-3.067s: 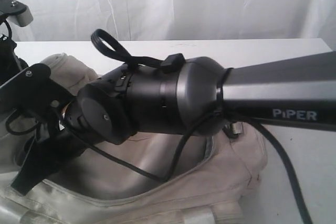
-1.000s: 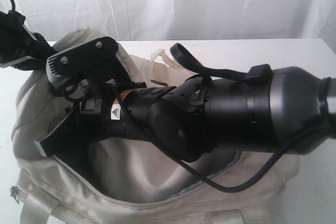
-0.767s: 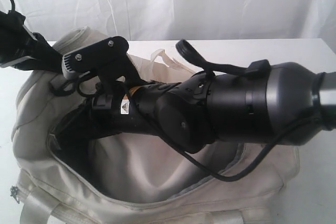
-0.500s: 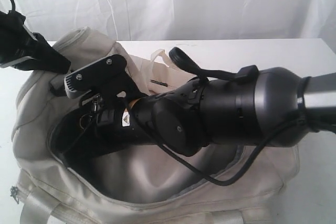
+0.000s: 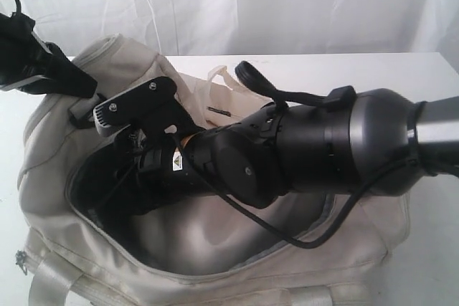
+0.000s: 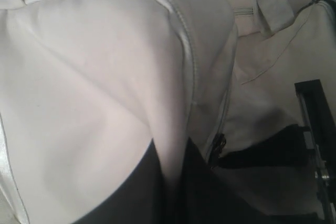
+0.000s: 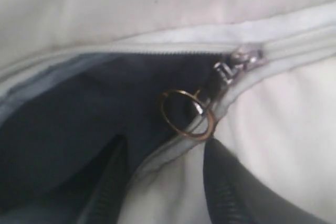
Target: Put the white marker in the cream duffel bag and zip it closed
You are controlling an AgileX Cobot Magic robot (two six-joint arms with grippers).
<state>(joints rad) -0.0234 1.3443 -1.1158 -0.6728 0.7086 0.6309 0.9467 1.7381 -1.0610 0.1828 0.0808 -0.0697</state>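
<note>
My right gripper (image 7: 165, 140) is down at the mouth of the bag (image 5: 57, 148), fingers partly open with nothing between them. I can't find the marker in any view. My guess is that it lies in the dark lining below, but that is not confirmed.

The left gripper (image 5: 79, 82) looks pinched narrow on a raised fold of the bag's far rim, which holds the opening up off the bench (image 5: 401, 69).

The zipper ring (image 7: 186, 115) hangs just ahead of my right fingers, below the slider (image 7: 239, 59) at the end of the track. I would close on the ring squarely, then draw it straight along the teeth, not upward. The left should hold its pinch so the fabric stays taut. The arm's cable (image 5: 287, 238) droops across the opening, so I would lift it clear before pulling.
</note>
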